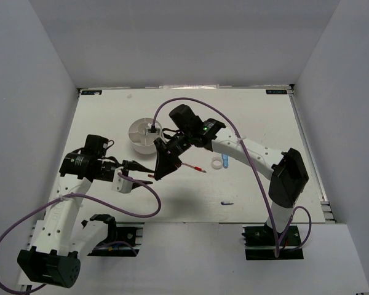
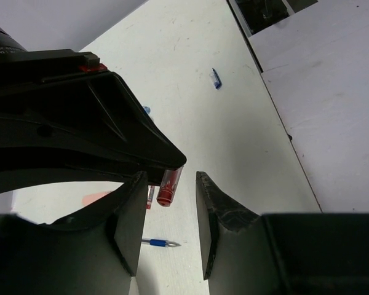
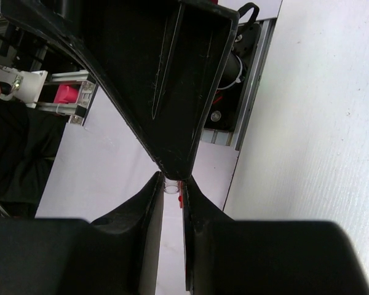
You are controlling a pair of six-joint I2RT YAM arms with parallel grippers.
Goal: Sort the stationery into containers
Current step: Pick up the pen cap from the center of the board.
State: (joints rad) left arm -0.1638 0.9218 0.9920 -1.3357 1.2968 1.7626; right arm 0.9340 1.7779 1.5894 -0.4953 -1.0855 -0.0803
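My right gripper (image 1: 157, 174) is shut on a small translucent red cap (image 2: 170, 187) and holds it above the table; the cap also shows in the right wrist view (image 3: 172, 187). My left gripper (image 1: 141, 167) is open, its fingertips (image 2: 135, 184) on either side of the cap without touching it. The round white divided tub (image 1: 140, 132) stands just behind both grippers. The thin red pen (image 1: 194, 167) lies right of them. The white ring (image 1: 216, 164) and light-blue eraser (image 1: 225, 160) lie further right. A blue cap (image 1: 227, 202) lies near the front. A thin blue pen (image 2: 158, 243) lies under the left gripper.
White walls enclose the table on three sides. The table's front edge and the arm bases (image 1: 111, 236) run along the bottom. The right arm's elbow (image 1: 288, 175) stands at the right. A purple cable (image 1: 190, 101) loops over the tub area.
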